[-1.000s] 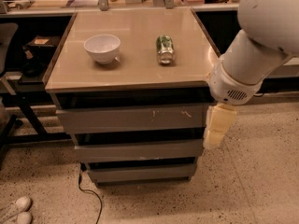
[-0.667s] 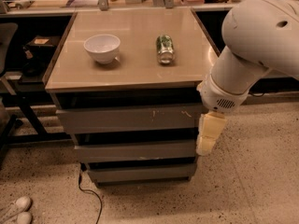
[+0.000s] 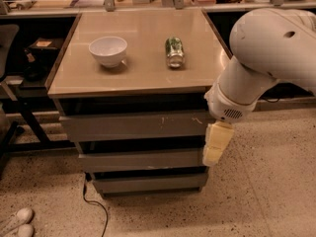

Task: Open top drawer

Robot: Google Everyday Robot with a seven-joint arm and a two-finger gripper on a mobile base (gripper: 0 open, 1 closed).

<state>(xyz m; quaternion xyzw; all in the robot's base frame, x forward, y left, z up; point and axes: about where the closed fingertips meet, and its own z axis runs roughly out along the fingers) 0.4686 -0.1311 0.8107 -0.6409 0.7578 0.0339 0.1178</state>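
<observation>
The top drawer (image 3: 133,126) is the widest grey handle-less front of three, under the tan cabinet top, with pale scratch marks right of centre. It sits with a dark gap showing above it. My white arm comes in from the upper right. My gripper (image 3: 216,144) is a pale cream piece hanging down at the drawer's right end, level with the gap between the top and middle drawer fronts. It holds nothing that I can see.
A white bowl (image 3: 108,51) and a green can lying on its side (image 3: 174,52) rest on the cabinet top (image 3: 138,73). Two narrower grey drawers (image 3: 143,160) sit below. A black cable (image 3: 94,201) trails on the speckled floor. A dark chair (image 3: 7,83) stands at the left.
My arm and gripper have shifted left, toward the right end of the drawer fronts. The drawers, bowl and can have not moved.
</observation>
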